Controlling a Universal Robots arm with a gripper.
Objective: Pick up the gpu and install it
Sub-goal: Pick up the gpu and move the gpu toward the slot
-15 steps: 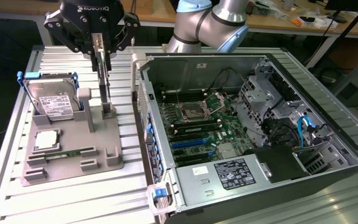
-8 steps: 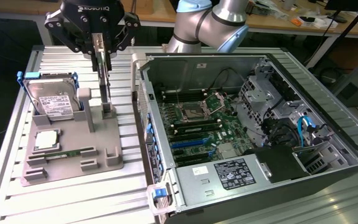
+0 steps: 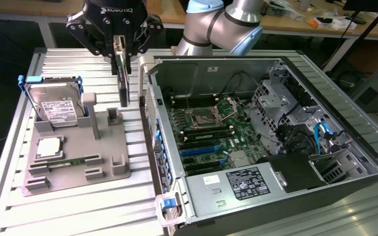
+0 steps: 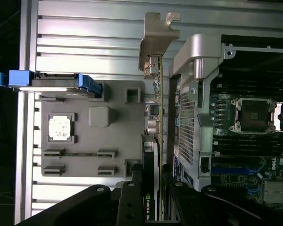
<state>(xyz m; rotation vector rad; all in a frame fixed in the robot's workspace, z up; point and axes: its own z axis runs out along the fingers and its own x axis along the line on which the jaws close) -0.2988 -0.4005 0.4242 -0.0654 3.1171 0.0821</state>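
Grip: gripper clamped on gpu edge, card hangs vert.
Pos: over tray, just beside pc case.
Risk: thin hold, card cld swing & clip pc case wall.

A grey tray on the slatted worktop carries an upright hard drive, a processor chip and a memory stick.
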